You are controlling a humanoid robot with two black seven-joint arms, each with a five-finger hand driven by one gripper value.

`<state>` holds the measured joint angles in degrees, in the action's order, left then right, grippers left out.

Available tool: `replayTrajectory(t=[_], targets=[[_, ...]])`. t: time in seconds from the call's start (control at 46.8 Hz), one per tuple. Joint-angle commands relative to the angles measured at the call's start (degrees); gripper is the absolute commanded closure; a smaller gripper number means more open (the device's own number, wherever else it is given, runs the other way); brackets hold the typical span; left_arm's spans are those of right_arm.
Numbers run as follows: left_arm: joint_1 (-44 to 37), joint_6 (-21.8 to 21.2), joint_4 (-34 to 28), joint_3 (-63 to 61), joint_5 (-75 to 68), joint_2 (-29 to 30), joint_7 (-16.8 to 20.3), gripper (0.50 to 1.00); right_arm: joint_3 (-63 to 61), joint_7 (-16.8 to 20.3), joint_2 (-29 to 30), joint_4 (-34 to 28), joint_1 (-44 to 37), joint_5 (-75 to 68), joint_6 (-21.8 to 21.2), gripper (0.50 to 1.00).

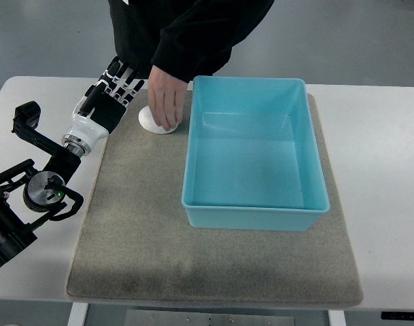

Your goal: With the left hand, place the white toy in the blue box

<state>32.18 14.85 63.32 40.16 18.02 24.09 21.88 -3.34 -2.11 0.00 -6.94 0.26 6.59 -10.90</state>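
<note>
A white table (383, 136) carries a grey-brown mat (139, 231) that gives the working area a soft, non-slip surface. On the mat's right half sits the blue box (255, 216), open at the top and empty, its long side running away from the robot, so a drop from above would meet no obstacle.

A person in a black sleeve (193, 34) leans in from the far edge; the person's hand (166, 98) rests on the white toy (152, 121), seemingly setting it down or steadying it at the mat's far edge, just beside the box's far-left corner. The toy is a flat, round white piece, partly covered by those fingers, so its exact shape is hard to judge.

The left hand (108, 95) reaches in from the left edge and sits just left of the toy, near the person's hand. Its fingers are extended and hold nothing, though the dark fingertips blend into the sleeve, so how wide they are spread is uncertain. It seems poised to grasp once the person's hand clears. The right arm is out of sight.
</note>
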Motion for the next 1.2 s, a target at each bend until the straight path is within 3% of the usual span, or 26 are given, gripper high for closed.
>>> replayTrajectory(t=[0.0, 0.171, 0.534, 0.791, 1.048, 1.176], targets=[[0.1, 0.0, 0.0, 0.1, 0.1, 0.1, 0.0, 0.504, 0.0, 0.0, 0.0, 0.0, 0.0, 0.0, 0.0, 0.564], [0.0, 0.5, 2.7, 0.4, 0.3, 0.4, 0.1, 0.504, 0.0, 0.0, 0.0, 0.0, 0.0, 0.0, 0.0, 0.564], [0.2, 0.2, 2.0, 0.4, 0.4, 0.4, 0.1, 0.504, 0.0, 0.0, 0.0, 0.0, 0.0, 0.0, 0.0, 0.564], [1.7, 1.5, -2.2, 0.3, 0.3, 0.5, -0.1, 0.504, 0.0, 0.0, 0.0, 0.0, 0.0, 0.0, 0.0, 0.564], [3.2, 7.4, -8.3, -0.3, -0.3, 0.5, -0.1, 0.504, 0.0, 0.0, 0.0, 0.0, 0.0, 0.0, 0.0, 0.564], [4.2, 8.0, -10.8, -0.4, -0.5, 0.4, -0.1, 0.504, 0.0, 0.0, 0.0, 0.0, 0.0, 0.0, 0.0, 0.564]])
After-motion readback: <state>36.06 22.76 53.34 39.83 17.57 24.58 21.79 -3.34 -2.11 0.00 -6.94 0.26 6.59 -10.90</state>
